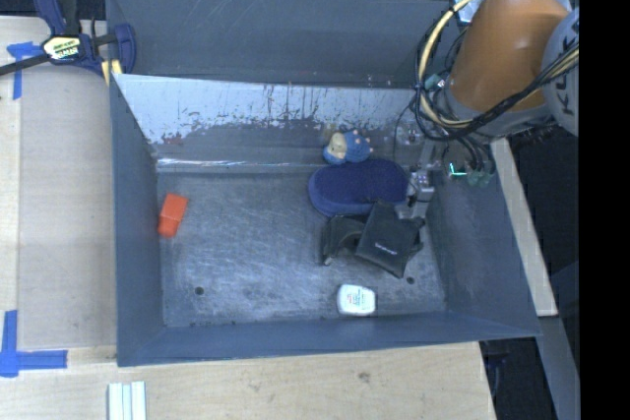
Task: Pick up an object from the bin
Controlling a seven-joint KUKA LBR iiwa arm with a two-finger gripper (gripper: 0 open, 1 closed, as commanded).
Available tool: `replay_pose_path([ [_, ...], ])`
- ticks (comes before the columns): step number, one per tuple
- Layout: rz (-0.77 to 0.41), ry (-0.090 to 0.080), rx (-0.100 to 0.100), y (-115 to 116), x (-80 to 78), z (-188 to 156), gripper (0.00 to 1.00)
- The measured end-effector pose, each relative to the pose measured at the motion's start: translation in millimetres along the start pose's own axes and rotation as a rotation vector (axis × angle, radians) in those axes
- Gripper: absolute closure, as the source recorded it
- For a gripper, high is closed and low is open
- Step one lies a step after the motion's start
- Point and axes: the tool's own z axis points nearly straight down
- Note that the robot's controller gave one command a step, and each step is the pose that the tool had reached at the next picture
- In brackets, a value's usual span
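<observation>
Now, the gripper point(419, 202): it hangs at the right side of the bin point(295, 113), low over the right edge of a black flat piece point(391, 243); we cannot tell how far it is open, nor whether it has hold of anything.
Nearest thing: the black flat piece lies right of the floor's middle, tilted, touching the front edge of a blue oval pad point(356, 187); we take it for the likeliest pick.
Handling, as we judge it: light, thin and fairly stiff, matte and not slippery; it may tip or slide once an edge is lifted.
Where to take hold: across its raised right edge, just under the gripper; the flat face gives nothing to pinch.
Blue oval pad: rounded, soft-looking, perhaps cloth or foam; it would likely give when squeezed.
Other things: a small blue-and-yellow figure point(346, 148) against the back wall; a white rounded piece point(356, 299) near the front wall; an orange block point(172, 214), hard-edged, well apart at the left.
Bin surface: grey metal, scuffed, streaked along the back wall.
</observation>
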Motion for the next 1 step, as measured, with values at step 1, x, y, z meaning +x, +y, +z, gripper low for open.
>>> replay_pose_path([
  [1, 0.077, -0.014, 0.002, 3.5, 13.8, 78.8, 0.00],
])
